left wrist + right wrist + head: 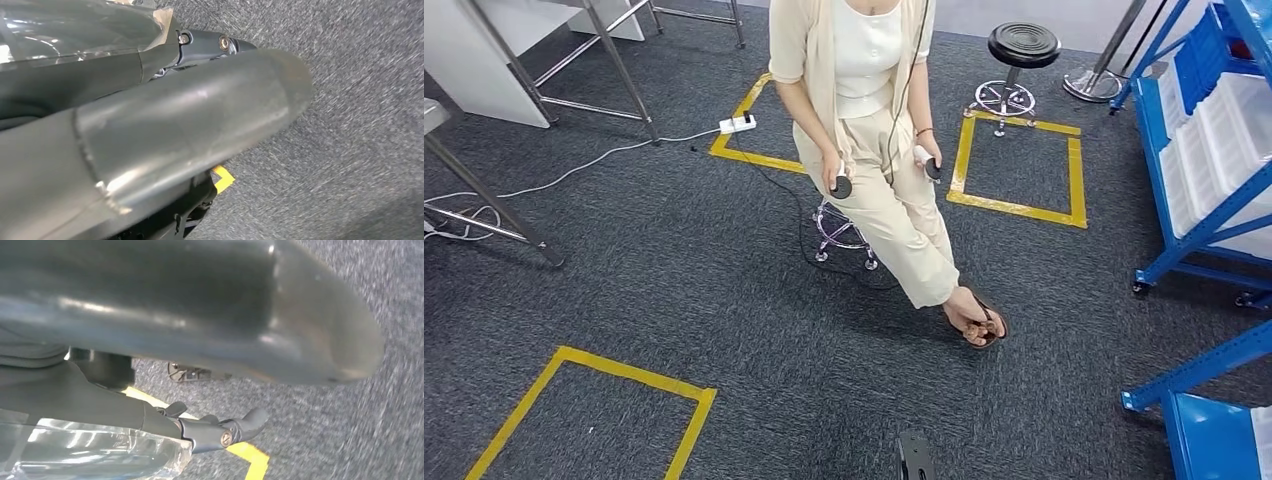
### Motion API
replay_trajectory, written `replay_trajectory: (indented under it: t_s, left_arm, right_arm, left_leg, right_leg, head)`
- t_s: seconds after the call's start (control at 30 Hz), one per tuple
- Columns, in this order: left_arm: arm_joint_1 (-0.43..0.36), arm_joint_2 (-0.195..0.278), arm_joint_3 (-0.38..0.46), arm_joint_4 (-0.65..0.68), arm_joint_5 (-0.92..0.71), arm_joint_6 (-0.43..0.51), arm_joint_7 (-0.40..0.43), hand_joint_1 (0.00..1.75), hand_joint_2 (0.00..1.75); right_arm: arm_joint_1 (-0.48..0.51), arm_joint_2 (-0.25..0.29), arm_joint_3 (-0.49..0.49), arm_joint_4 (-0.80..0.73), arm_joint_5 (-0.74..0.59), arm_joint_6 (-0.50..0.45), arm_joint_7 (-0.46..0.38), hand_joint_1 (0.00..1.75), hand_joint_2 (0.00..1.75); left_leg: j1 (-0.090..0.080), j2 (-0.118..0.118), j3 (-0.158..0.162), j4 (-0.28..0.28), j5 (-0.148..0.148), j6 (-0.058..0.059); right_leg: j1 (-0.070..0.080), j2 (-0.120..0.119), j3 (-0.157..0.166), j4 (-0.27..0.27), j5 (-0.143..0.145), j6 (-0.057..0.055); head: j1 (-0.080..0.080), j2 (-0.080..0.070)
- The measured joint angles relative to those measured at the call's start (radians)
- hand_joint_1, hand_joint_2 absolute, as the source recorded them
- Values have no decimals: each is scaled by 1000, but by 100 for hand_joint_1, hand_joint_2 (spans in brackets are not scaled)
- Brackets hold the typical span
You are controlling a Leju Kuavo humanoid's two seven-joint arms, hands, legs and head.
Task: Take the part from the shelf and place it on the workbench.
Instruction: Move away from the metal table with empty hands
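Two hands empty: left hand (165, 130), right hand (200, 310); shelf (1214, 150) blue.

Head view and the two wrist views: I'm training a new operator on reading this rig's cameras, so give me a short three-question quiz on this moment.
1. True or false: the person on the stool holds a controller in each hand.
2. Multiple choice: the blue shelf rack stands at the A) left edge, B) right edge, C) middle of the head view.
3. Fill in: the squares marked on the grey carpet are made of ______ tape.

Key: 1 true; 2 B; 3 yellow.

In the wrist views the left hand and right hand hang over the carpet; neither plainly shows a part held.
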Motion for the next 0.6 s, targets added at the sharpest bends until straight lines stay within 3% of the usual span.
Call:
replay_trajectory:
  t_s: [0.07, 0.13, 0.2, 0.27, 0.33, 0.4, 0.47, 0.5, 0.53, 0.6]
  left_arm:
    - [-2, 1, 2, 0, 8, 2, -3, 0, 0]
    - [-25, 0, 12, -1, 39, 22, 13, 0, 0]
    - [-79, -3, 27, -5, 71, 59, 60, 0, 0]
    - [-136, -7, 37, -12, 82, 84, 97, 0, 0]
    - [-171, -9, 42, -17, 85, 90, 106, 0, 0]
    - [-184, -10, 46, -21, 87, 90, 108, 0, 0]
    - [-188, -10, 49, -24, 88, 90, 107, 0, 0]
    - [-189, -10, 49, -26, 89, 89, 107, 0, 0]
    - [-191, -10, 49, -27, 91, 89, 107, 0, 0]
    - [-198, -10, 49, -27, 94, 87, 106, 0, 0]
  right_arm:
    - [0, 0, 1, 0, 7, 5, 4, 0, 0]
    - [-2, 2, 8, 0, 31, 21, 19, 0, 0]
    - [-7, 6, 21, 0, 53, 35, 35, 0, 0]
    - [-10, 10, 31, 0, 60, 40, 40, 0, 0]
    - [-11, 12, 37, 0, 62, 43, 41, 0, 0]
    - [-14, 11, 41, -1, 62, 44, 41, 0, 0]
    - [-15, 11, 44, 0, 62, 44, 44, 0, 0]
    - [-15, 10, 45, 0, 62, 44, 47, 0, 0]
    - [-14, 9, 46, 0, 61, 44, 49, 0, 0]
    - [-14, 8, 46, -1, 59, 44, 51, 0, 0]
  left_leg:
    - [0, -7, 37, -83, 64, 6]
    - [1, -46, 97, -214, 124, 14]
    - [-1, -73, 116, -268, 138, 22]
    - [-4, -60, 113, -278, 146, 35]
    - [-4, -37, 121, -297, 159, 49]
    - [-5, -6, 126, -308, 166, 56]
    - [-7, 26, 124, -308, 166, 58]
    - [-8, 40, 123, -308, 165, 57]
    - [-8, 52, 123, -308, 164, 56]
    - [-8, 71, 126, -306, 160, 50]
  right_leg:
    - [2, 28, 1, 4, 0, 1]
    - [5, 50, -2, 10, 2, 3]
    - [7, 62, -14, 12, 8, 14]
    - [6, 72, -27, 9, 16, 28]
    - [7, 47, -45, 34, 6, 35]
    - [5, 3, -98, 137, -42, 33]
    - [0, -13, -162, 264, -90, 36]
    - [-3, -16, -173, 290, -95, 43]
    - [-6, -20, -162, 274, -85, 53]
    - [-14, -51, -85, 141, -38, 72]
  head:
    - [0, 0]
    - [0, 0]
    - [0, 0]
    - [0, 0]
    - [1, 0]
    - [4, 0]
    - [6, 0]
    - [6, 0]
    - [6, 0]
    - [6, 0]
